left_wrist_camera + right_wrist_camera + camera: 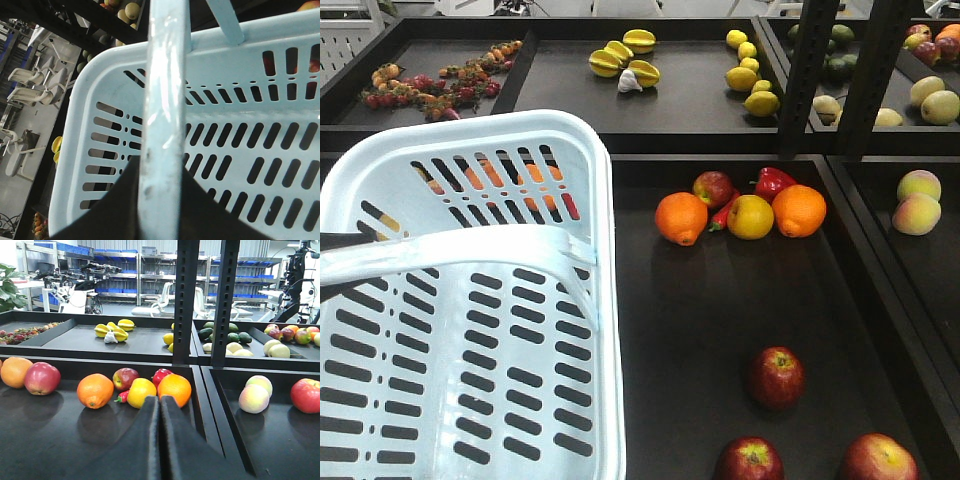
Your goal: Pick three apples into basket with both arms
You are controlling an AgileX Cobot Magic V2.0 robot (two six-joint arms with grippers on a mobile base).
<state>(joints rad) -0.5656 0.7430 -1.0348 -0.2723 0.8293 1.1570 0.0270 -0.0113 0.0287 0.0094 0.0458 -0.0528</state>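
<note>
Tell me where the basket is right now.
In the front view the basket fills the lower left, its right rim alongside the dark tray, with the nearest red apple to its right.

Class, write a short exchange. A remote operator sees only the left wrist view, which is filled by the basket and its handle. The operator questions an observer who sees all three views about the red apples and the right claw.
Operator: My view is all basket. Where are the red apples?
Observer: Four red apples lie on the dark tray to the right of the basket.
Operator: Is the right claw carrying one?
Observer: No. The right claw is shut and empty, pointing toward an orange.
</note>
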